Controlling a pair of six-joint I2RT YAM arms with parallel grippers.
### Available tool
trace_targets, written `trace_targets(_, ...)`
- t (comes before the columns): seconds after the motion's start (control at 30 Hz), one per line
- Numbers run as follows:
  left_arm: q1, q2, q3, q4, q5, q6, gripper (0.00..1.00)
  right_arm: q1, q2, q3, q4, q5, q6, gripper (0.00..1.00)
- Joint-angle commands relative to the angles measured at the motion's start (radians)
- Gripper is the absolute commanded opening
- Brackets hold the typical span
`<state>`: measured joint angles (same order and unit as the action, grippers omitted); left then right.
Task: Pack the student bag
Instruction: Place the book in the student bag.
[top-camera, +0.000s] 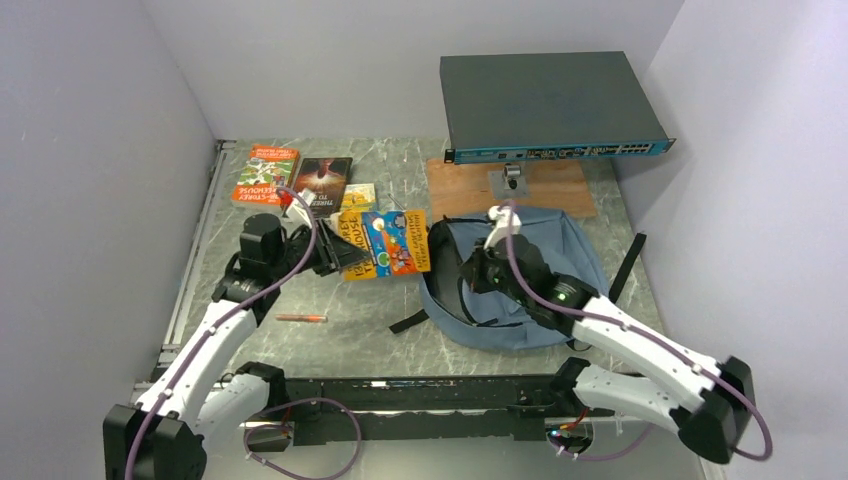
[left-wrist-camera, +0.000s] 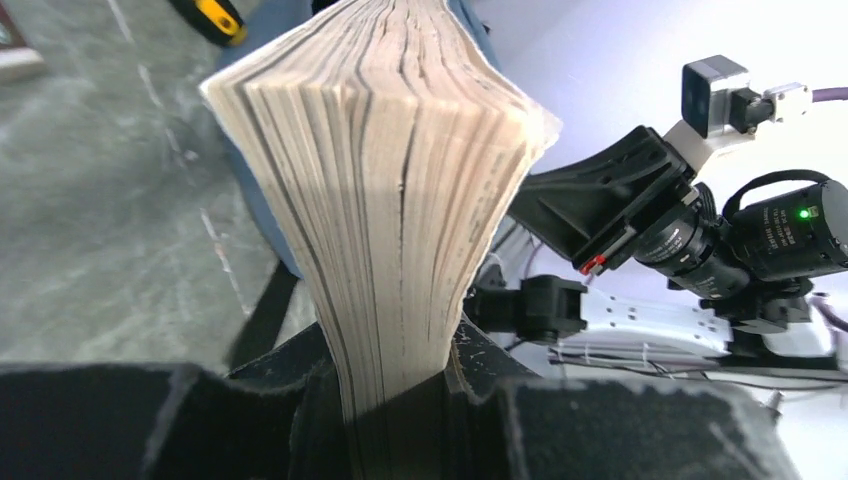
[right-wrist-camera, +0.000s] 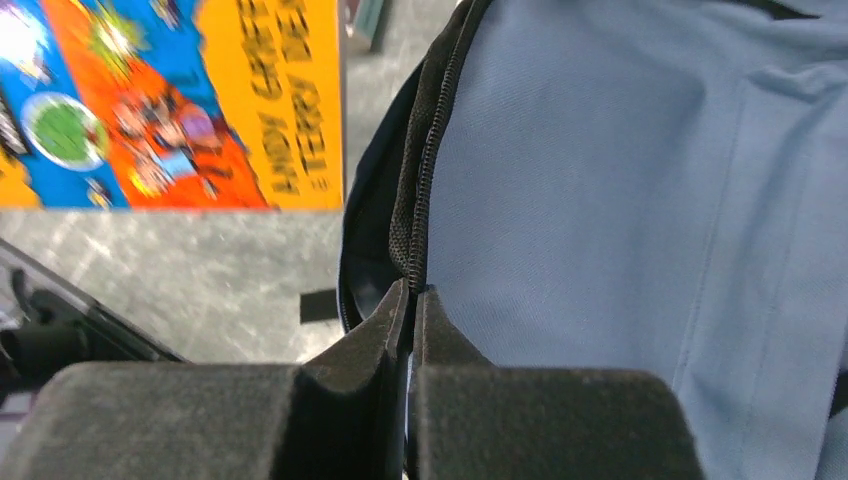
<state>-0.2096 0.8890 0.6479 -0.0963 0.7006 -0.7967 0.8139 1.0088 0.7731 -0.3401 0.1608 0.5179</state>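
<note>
The student bag (top-camera: 565, 265) is being borne at 3 o'clock on the marbled, pale-walled table (top-camera: 400, 335), its zipper edge (right-wrist-camera: 415, 200) being pinched by the right gripper (right-wrist-camera: 410, 300); at its 9 o'clock a book (top-camera: 385, 243) is being clamped by the left gripper (left-wrist-camera: 400, 400).

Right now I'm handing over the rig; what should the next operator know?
Left gripper shut on a book, beside the mouth of the bag.
Right gripper shut on its zipper edge.
Done: one book picked up; none seen inside the bag.
Left: put it in, then the orange book and dark book at the far left of the table.
</note>
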Motion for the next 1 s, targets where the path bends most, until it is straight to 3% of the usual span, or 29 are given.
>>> trace_targets(0.0,-0.083,-0.006,0.038,0.185,0.012,-0.173,0.0,-0.005,-0.175,-0.085,0.214,0.112,0.122,0.0)
trace_targets(0.27,-0.147,0.075,-0.014,0.193,-0.032,-0.356,0.0,-0.015,-0.262,-0.1,0.251,0.248,0.142,0.0)
trace_targets(0.4,-0.163,0.179,-0.036,0.304,0.01,-0.467,0.0,-0.018,-0.255,-0.098,0.287,0.243,0.134,0.0)
trace_targets(0.53,-0.196,0.261,0.024,0.251,0.064,-0.456,0.0,-0.019,-0.226,-0.093,0.313,0.25,0.157,0.0)
trace_targets(0.7,-0.229,0.324,0.078,0.204,0.058,-0.419,0.0,-0.019,-0.157,-0.05,0.37,0.134,0.068,0.0)
trace_targets(0.97,-0.32,0.573,0.126,0.379,0.082,-0.547,0.0,-0.018,-0.171,-0.084,0.513,-0.072,-0.052,0.0)
